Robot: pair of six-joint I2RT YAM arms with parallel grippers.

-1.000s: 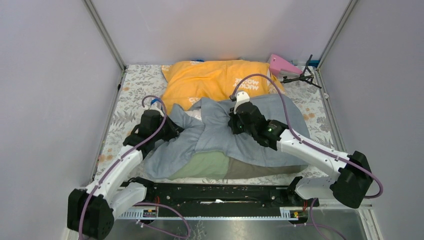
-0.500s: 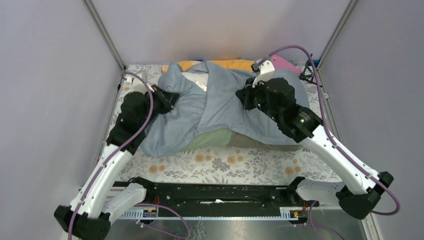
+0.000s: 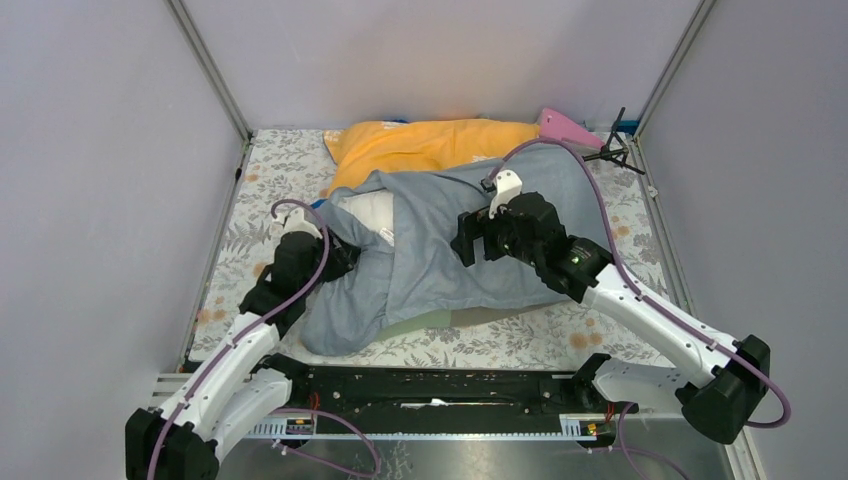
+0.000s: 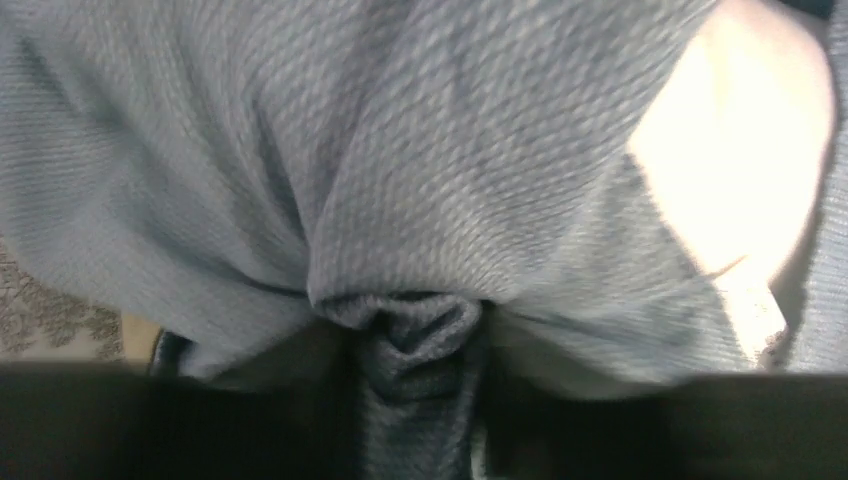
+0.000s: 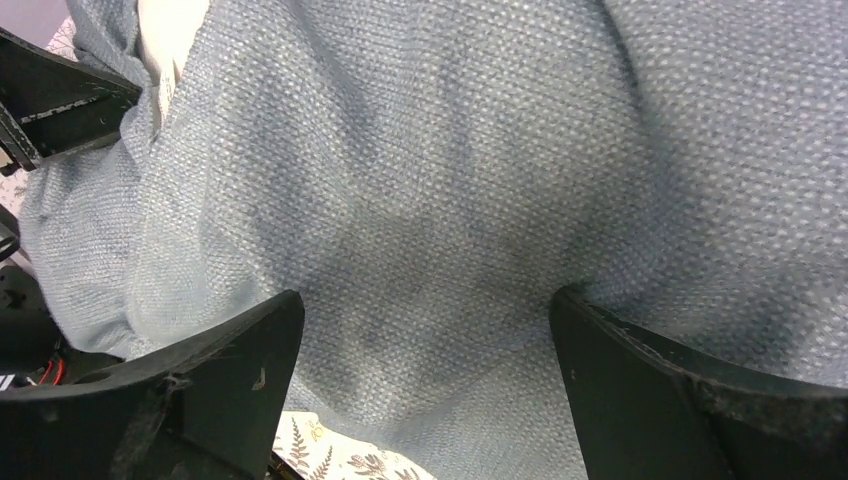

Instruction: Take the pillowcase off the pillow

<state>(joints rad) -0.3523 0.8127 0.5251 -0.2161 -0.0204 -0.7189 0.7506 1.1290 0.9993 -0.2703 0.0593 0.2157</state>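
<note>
Pillowcase (image 3: 450, 250) lying partly off the pillow (image 3: 372, 212) in the middle of the bench (image 3: 625, 215).
I am watching the grey-blue pillowcase draping over the white pillow, whose corner is showing at the left opening. My left fingers (image 4: 600, 430) are pinching a bunched fold of the cloth. My right fingers (image 5: 230, 370) are standing spread wide just above the cloth, gripping nothing. An orange pillow (image 3: 430, 145) is lying just behind, by the far wall.

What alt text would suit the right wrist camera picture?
The right end effector, its black jaws spread wide and holding nothing, hangs over grey-blue pillowcase fabric that fills the picture. A sliver of white pillow shows at top left.
</note>
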